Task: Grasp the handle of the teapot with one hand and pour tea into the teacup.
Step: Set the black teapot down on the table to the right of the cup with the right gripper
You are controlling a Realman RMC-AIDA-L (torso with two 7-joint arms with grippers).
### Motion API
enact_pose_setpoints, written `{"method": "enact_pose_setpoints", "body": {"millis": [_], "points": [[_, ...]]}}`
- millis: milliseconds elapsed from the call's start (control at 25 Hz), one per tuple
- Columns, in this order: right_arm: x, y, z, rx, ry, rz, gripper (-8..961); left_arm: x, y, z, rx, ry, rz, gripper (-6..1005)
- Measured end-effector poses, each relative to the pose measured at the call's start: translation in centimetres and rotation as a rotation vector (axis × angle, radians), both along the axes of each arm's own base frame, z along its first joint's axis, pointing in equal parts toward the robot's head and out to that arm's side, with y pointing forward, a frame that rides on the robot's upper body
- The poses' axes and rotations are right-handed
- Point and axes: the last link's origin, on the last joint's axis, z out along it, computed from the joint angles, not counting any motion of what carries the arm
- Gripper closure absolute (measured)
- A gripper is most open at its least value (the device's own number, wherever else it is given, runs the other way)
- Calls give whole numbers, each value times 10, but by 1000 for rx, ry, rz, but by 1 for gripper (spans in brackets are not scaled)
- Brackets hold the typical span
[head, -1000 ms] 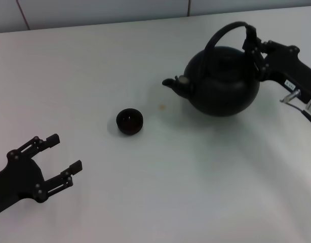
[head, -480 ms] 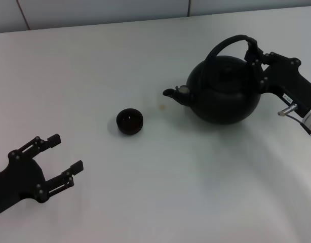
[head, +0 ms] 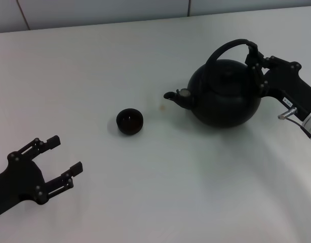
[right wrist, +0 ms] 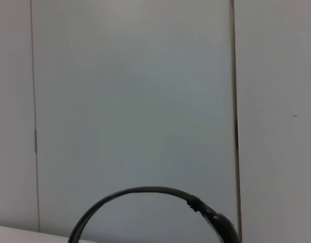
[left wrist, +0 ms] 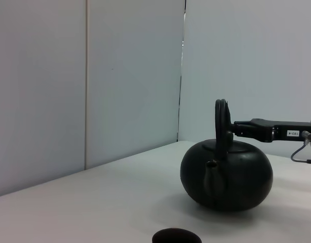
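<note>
The left gripper point(head: 59, 164) is resting low at the near left of the table point(head: 145, 202), its fingers spread wide and holding nothing, well apart from everything else. To its right, near the table's middle, the teacup point(head: 129, 121) is standing upright; its inside is looking dark and I cannot tell whether any tea is in it. Small and handleless, it is probably light and easy to nudge, so the pour calls for care.

Farther right, the teapot point(head: 225, 93) is sitting with its spout aimed toward the teacup, the two clearly apart. Its lid is on, so its contents are hidden. It is looking bulky and likely heavy, more so if full, with a rigid matte shell. The handle point(head: 227, 48) is arching high over the lid, and its thicker sleeved side on the right is the sensible place to grip.

The right gripper point(head: 256, 55) is clenching exactly there, on the handle's right side, with its arm reaching in from the far right.
</note>
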Motion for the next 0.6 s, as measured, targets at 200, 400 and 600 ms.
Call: {"method": "enact_pose_setpoints", "body": {"millis": [200, 400, 600], "points": [[1, -2, -3, -1, -9, -4, 797, 0, -1, 0, 0, -1, 2, 198], [1, -2, -4, -5, -6, -7, 795, 0, -1, 0, 0, -1, 2, 198], [2, -1, -5, -11, -10, -17, 793, -1, 0, 0, 3, -1, 4, 198]]}}
